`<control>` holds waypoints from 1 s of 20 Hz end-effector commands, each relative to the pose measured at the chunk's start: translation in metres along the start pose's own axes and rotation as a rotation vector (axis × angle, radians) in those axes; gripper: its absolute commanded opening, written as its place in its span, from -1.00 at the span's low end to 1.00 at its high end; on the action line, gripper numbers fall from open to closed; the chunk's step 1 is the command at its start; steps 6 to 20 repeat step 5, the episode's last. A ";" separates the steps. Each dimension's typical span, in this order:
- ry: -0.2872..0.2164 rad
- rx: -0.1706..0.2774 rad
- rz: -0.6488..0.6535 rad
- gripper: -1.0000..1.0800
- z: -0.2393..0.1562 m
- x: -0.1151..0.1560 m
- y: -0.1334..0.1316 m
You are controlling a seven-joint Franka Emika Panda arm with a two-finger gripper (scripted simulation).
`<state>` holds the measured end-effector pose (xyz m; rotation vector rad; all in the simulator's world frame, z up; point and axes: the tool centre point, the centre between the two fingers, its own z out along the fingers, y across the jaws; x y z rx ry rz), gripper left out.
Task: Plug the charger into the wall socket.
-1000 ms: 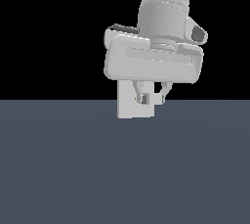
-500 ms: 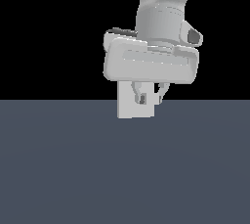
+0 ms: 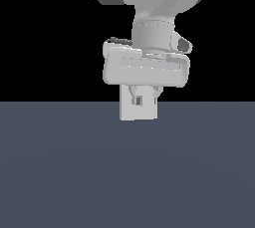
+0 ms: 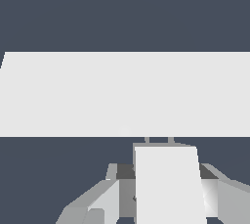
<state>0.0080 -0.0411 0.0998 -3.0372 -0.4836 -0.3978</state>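
Observation:
The wall socket [image 3: 139, 113] is an upright off-white square plate behind my hand in the exterior view. In the wrist view it is a wide pale band [image 4: 125, 93]. The charger [image 3: 138, 101] is a small off-white block held in front of the plate's upper middle. My gripper [image 3: 144, 97] is shut on it, one finger on each side. From the wrist, the charger [image 4: 168, 184] points at the plate between my gripper [image 4: 163, 201] fingers. Two thin prongs [image 4: 158, 140] on it reach the plate's face. The socket's holes are hidden.
A flat dark grey floor [image 3: 127, 172] spreads below and around the plate. The background above it is black. The arm's large wrist housing [image 3: 147, 67] covers the top of the plate in the exterior view.
My hand has levelled out and shifted slightly toward the exterior view's left, carrying the charger nearer the plate's middle. The plate has stayed put.

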 end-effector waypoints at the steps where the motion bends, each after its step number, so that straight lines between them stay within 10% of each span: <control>1: 0.000 0.000 0.000 -1.00 0.001 0.005 0.000; 20: 0.000 0.000 0.000 -1.00 0.002 0.006 0.000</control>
